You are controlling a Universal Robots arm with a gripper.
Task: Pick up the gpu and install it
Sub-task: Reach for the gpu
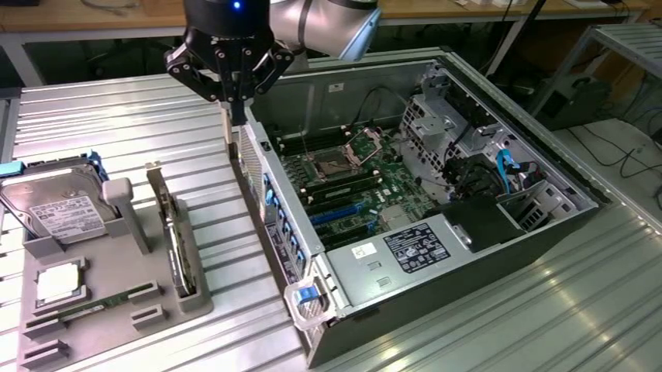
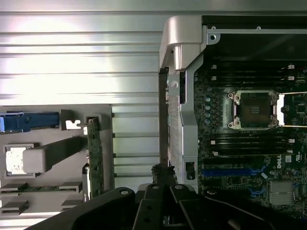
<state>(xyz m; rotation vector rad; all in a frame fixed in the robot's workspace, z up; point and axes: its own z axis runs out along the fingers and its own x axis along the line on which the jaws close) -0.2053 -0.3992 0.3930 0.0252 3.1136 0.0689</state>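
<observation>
- Hand [image 1: 237, 108] hangs with its fingers pressed together and nothing between them, just above the case [image 1: 251, 167] wall that faces the tray [image 1: 119, 271].
- gpu [image 1: 177, 242] stands on edge in a slot of the tray, which lies on the surface [image 1: 124, 132] to the exterior view's left of the case. Its silver bracket is at the end nearer the hand. It is not yet lifted and is apart from the hand.
- Step in hand, as I judge it: the reach for the card. The fingers need to spread before they come down, since closed tips would only knock the top edge.
- Best grip is probably across the thin board, one finger on each face, near mid-length so it hangs level. Which face carries the fan I cannot tell.
- Lift should go straight up out of the slot, as a sideways pull could jam the card or drag the tray.
- Hard drive [image 1: 52, 209] and RAM [image 1: 93, 308] share the tray, so keep clear of both.
</observation>
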